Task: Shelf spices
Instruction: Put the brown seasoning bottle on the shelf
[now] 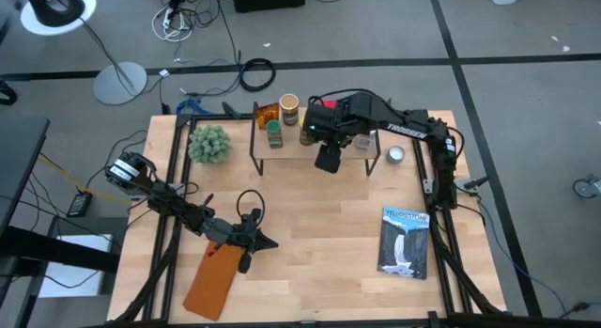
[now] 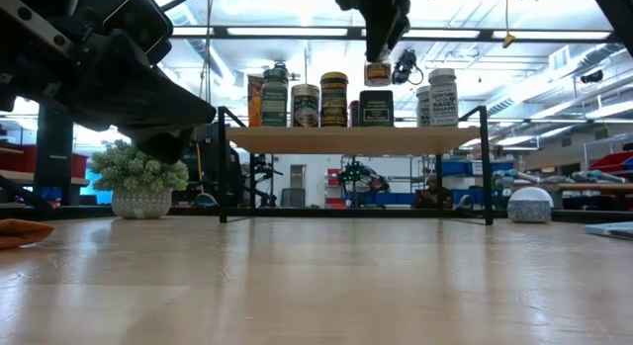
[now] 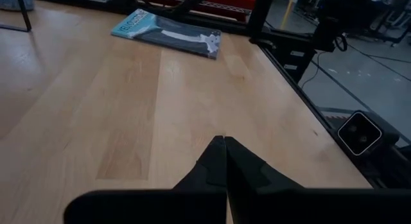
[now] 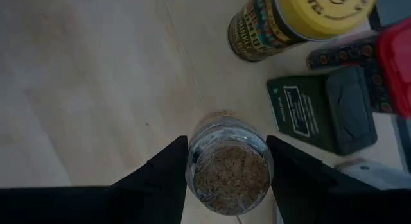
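Observation:
The shelf (image 2: 346, 139) is a light-wood board on black legs at the table's far side, and it also shows in the high view (image 1: 296, 151). Several spices stand on it: a green-lidded jar (image 2: 274, 96), a yellow-lidded jar (image 4: 302, 18), a black box (image 2: 376, 108) and a red tin (image 4: 395, 63). My right gripper (image 1: 327, 159) hangs over the shelf, shut on a small clear jar of brown spice (image 4: 229, 169). My left gripper (image 3: 223, 144) is shut and empty, low over the near-left table (image 1: 270, 242). My right gripper pinches the small jar by its round side wall (image 4: 196, 161), one finger (image 4: 168, 169) on each side. It comes from above, pointing down. The jar (image 2: 376, 73) hangs upright below the fingers, lifted clear just above the black box and the board.
A potted green plant (image 1: 208, 143) stands left of the shelf. A silver round tin (image 1: 395, 155) sits at its right end. A blue-and-white flat packet (image 1: 406, 242) lies on the near-right table. An orange-brown flat piece (image 1: 211, 281) lies near my left arm.

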